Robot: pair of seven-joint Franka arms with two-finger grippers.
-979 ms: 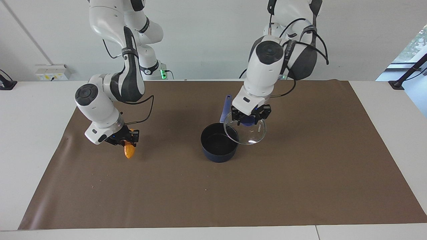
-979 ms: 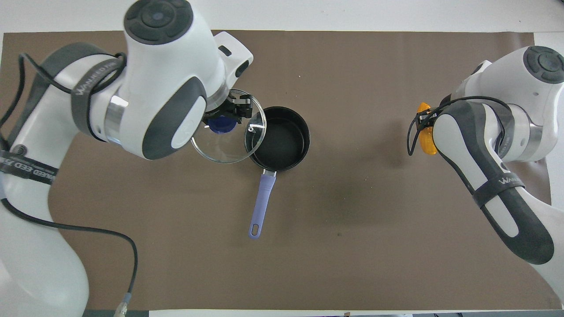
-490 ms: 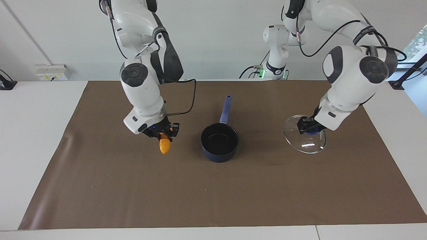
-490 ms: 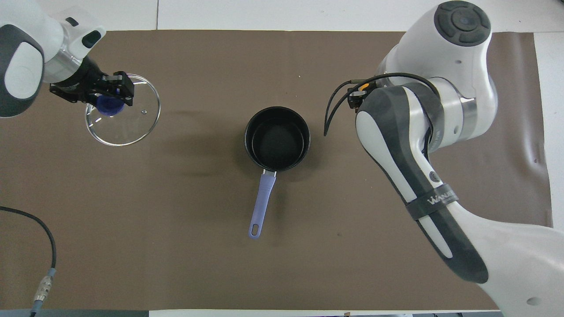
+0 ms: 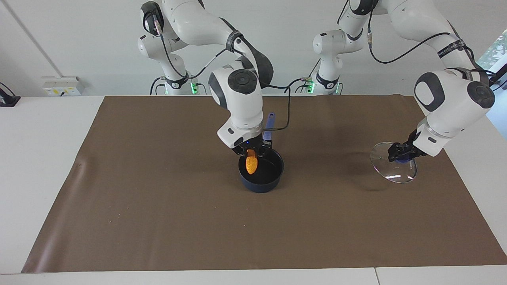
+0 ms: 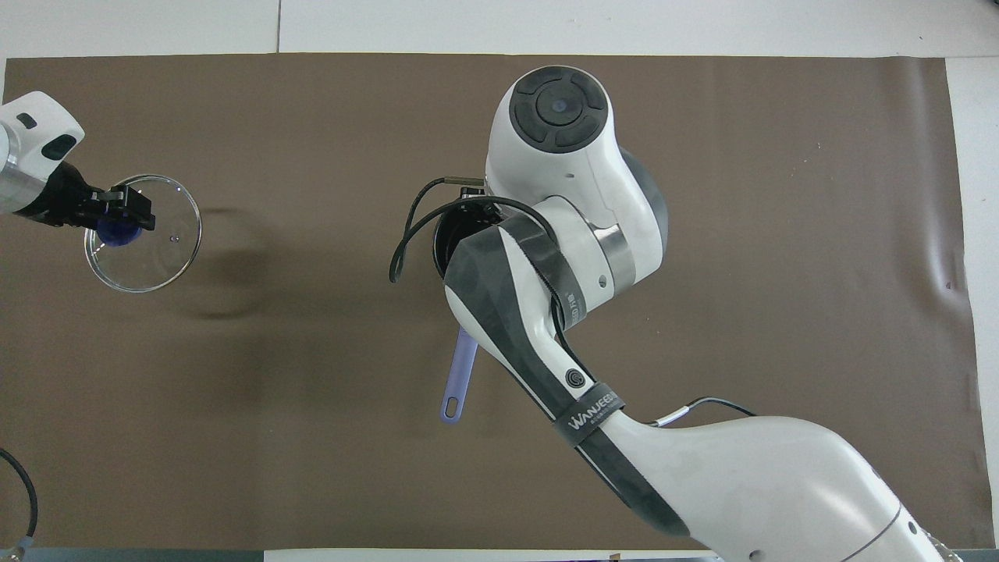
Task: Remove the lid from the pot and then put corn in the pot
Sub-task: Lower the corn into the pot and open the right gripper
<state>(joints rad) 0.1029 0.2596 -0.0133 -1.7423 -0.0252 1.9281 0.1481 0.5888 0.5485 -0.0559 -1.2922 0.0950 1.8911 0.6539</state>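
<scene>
The dark blue pot stands uncovered mid-table, its long blue handle pointing toward the robots. My right gripper is shut on the orange-yellow corn, which hangs tip-down in the pot's mouth. In the overhead view the right arm hides the corn and nearly all of the pot. My left gripper is shut on the blue knob of the glass lid. It holds the lid tilted, well above the mat toward the left arm's end of the table.
A brown mat covers most of the white table. Nothing else lies on it apart from the pot.
My right gripper carried the corn from the right arm's end of the table to over the pot. My left gripper took the lid from beside the pot out toward the left arm's end.
</scene>
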